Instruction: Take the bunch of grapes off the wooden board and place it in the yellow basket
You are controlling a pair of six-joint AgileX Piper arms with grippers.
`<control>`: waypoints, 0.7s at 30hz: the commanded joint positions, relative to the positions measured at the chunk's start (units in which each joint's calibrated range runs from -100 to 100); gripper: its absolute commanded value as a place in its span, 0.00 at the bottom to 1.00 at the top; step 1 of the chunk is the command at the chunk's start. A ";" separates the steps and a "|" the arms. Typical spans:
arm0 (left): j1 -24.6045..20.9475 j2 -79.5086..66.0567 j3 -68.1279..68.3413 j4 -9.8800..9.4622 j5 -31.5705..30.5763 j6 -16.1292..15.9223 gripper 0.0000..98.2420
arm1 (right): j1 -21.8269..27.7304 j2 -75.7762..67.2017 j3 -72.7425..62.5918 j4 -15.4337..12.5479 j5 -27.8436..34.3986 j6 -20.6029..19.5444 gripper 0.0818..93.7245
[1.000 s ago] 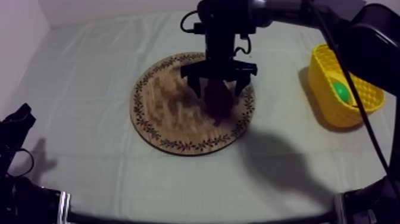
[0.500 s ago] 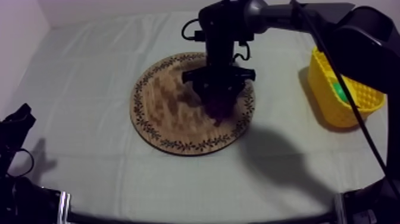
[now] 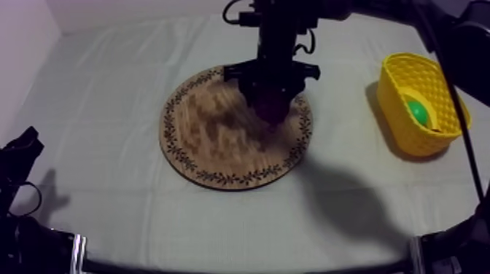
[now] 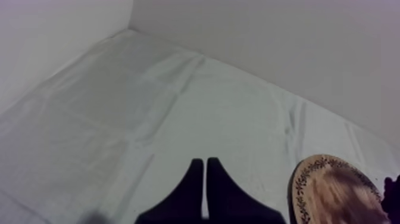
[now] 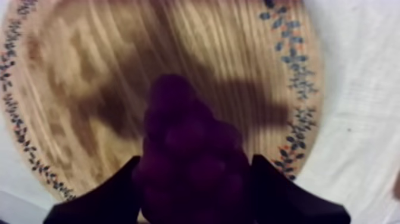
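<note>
The right end effector (image 5: 195, 162) is clenched round the bunch of grapes (image 5: 184, 131), held between its fingers over the wooden board (image 5: 89, 71), well apart from the yellow basket (image 3: 395, 111). The left end effector (image 4: 205, 164) is closed on nothing.

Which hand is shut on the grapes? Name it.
The right hand, closed round the bunch of grapes at the wooden board; the left hand lies shut on nothing.

Lab: cloth-covered table (image 3: 102, 109), bare wall (image 4: 268, 36)
</note>
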 commanded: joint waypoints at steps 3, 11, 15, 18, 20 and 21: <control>-0.01 0.03 0.04 0.01 0.03 -0.01 0.00 | 0.41 -5.25 -0.01 0.43 2.26 1.02 0.43; -0.01 0.03 0.04 0.01 0.03 -0.01 0.00 | 2.23 -14.86 2.04 1.66 5.40 3.19 0.43; -0.01 0.03 0.04 0.01 0.03 -0.01 0.00 | 4.17 -19.85 4.93 2.07 6.18 4.64 0.42; -0.01 0.03 0.04 0.01 0.03 -0.01 0.00 | 6.32 -23.51 8.19 2.66 6.44 6.05 0.42; -0.01 0.03 0.04 0.01 0.03 -0.01 0.00 | 8.09 -25.83 10.91 3.28 6.24 7.07 0.42; -0.01 0.03 0.04 0.01 0.03 -0.01 0.00 | 9.08 -26.91 12.37 3.63 6.07 7.60 0.43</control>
